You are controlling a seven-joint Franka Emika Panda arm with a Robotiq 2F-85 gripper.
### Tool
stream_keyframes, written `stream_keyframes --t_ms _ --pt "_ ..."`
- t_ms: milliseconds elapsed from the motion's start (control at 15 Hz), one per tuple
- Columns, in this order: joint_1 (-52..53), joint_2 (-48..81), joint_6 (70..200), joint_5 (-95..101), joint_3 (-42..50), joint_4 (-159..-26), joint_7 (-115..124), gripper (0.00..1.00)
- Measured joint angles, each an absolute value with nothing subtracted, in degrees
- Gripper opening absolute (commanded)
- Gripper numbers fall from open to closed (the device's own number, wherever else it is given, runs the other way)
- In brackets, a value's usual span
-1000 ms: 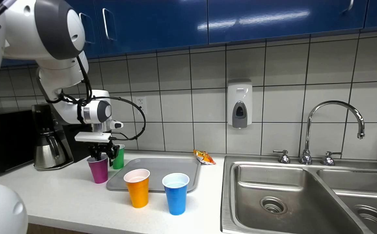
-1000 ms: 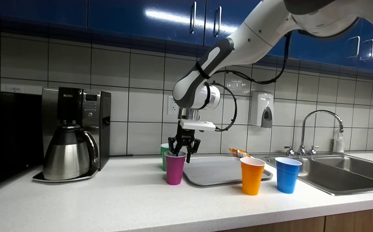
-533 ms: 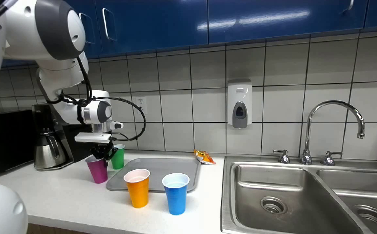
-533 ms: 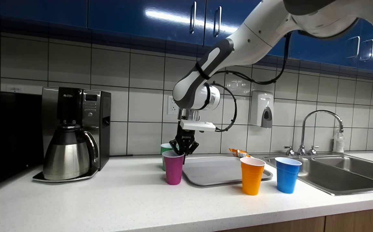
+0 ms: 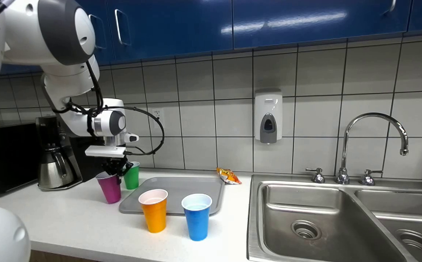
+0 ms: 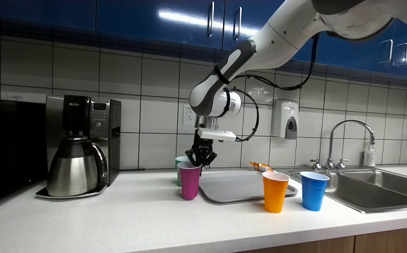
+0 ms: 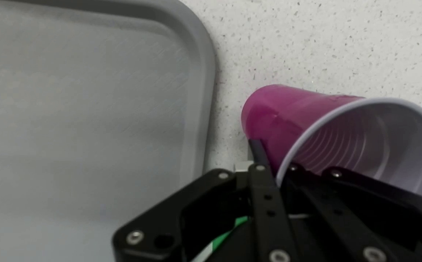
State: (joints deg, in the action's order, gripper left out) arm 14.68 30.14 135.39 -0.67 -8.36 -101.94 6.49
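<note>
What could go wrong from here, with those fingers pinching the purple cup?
The fingers grip the purple cup by just one side of its rim, so it might tilt, swing or slip free.

The green cup stands close by, so a careless sideways move could knock it over.

The gray tray has a raised edge near the purple cup's bottom; if the cup moves that way without being lifted enough, it may catch there.

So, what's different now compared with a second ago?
The claw was open around one side of the purple cup; it has closed there, and both have risen slightly. The green cup, orange cup, blue cup and gray tray stayed put.
</note>
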Motion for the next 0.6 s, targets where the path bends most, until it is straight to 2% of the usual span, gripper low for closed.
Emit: stream_keyframes --t_ms 600 --pt "10.4 27.6 133.7 -5.3 -8.4 -102.0 2.2 0.01"
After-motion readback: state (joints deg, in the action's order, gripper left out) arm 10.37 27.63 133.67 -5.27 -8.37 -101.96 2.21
